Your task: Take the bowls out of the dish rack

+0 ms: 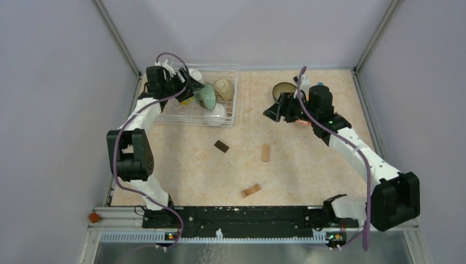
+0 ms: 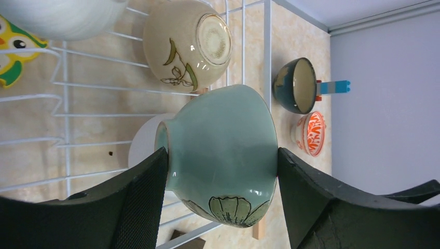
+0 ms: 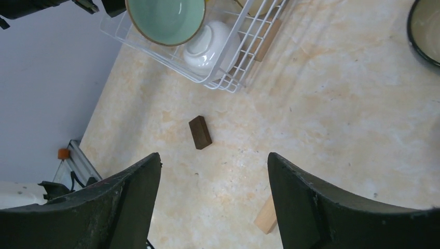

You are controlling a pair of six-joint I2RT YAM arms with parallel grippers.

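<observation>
Left to right: the left gripper [image 2: 222,155] is closed on a pale-green glazed ceramic bowl with a painted flower [image 2: 223,129], one dark finger by its foot and the other by its rim. The bowl is tipped on its side over the shallow white-wire dish rack [image 2: 267,46] at the far left of the marbled tabletop [image 1: 308,165]. Whether it has cleared the wires cannot be told.

Beside it in the rack lie a tan bowl with a leaf sprig [image 2: 187,44] and an upturned plain white bowl [image 1: 216,114]. Mid-table lie a small dark-brown wooden block [image 3: 200,132] and two tan wooden blocks [image 1: 266,152].

To the right, a dark bowl with a cream inside [image 2: 296,85] and an orange-red patterned bowl [image 2: 311,133] sit on the table outside the rack. The right gripper [image 3: 212,158] hangs near them, jaws wide apart and holding nothing.

The step in hand appears to be carrying out the green bowl, with unloading roughly half done. The next move calls for handing it over to the right gripper. It then needs a bare spot short of the blocks and the two set-down bowls.
</observation>
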